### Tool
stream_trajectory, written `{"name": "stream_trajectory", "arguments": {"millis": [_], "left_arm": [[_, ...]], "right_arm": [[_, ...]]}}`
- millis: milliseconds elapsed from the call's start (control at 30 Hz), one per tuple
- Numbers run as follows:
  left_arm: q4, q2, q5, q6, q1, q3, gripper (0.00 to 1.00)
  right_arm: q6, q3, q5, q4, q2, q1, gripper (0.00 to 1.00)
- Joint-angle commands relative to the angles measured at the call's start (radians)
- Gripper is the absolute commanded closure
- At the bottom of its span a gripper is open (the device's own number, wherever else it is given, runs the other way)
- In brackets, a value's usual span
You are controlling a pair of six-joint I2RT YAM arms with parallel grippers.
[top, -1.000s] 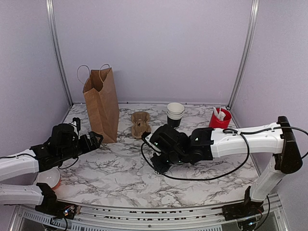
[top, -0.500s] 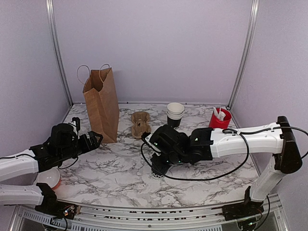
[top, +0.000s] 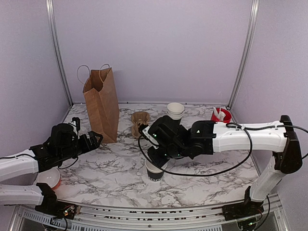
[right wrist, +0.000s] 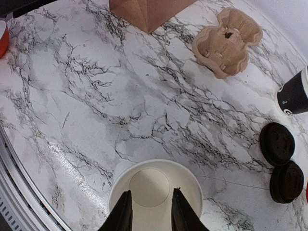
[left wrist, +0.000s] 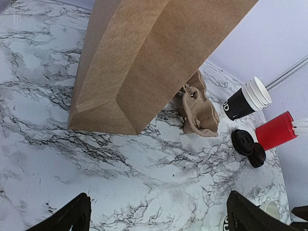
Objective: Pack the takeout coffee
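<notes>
A single black paper cup point(top: 154, 171) with a white inside point(right wrist: 156, 190) stands upright and lidless on the marble table at front centre. My right gripper point(top: 160, 160) hovers just above its mouth; in the right wrist view the gripper point(right wrist: 150, 204) has its fingers parted over the cup's inside, touching nothing. Two loose black lids point(right wrist: 277, 143) lie flat to the right of the cup. My left gripper point(top: 96, 138) is open and empty beside the foot of the brown paper bag point(top: 102, 103); its view point(left wrist: 161, 221) shows bare marble between the fingers.
A brown pulp cup carrier point(top: 140, 122) lies behind the cup. A stack of lidless black cups point(top: 175, 114) and a red cup point(top: 220, 118) stand at the back right. An orange-and-white bowl point(top: 48, 178) sits at the front left. Purple walls enclose the table.
My right gripper has risen a little, and the lidless cup it covered now stands in plain view below it. The left arm has not moved.
</notes>
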Motion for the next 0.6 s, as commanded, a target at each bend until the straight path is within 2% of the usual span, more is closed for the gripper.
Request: {"name": "stream_trajectory", "arguments": {"millis": [0,200,500,567], "left_arm": [[-0.005,-0.008,-0.003,0.002,0.006,-0.003,0.01],[-0.005,-0.005,-0.003,0.004,0.006,0.003,0.01],[-0.02,-0.003,-0.003,0.015,0.006,0.025,0.01],[-0.028,-0.005,-0.004,0.019,0.007,0.033,0.01]], "right_arm": [[-0.003,0.079,0.011,-0.057,-0.022,-0.005,0.7],[-0.006,0.051,0.019,-0.08,-0.087,-0.125,0.6],[-0.097,-0.025,-0.044,-0.002,-0.051,-0.349,0.21],[-0.117,-0.029,-0.061,0.028,-0.025,-0.402,0.15]]}}
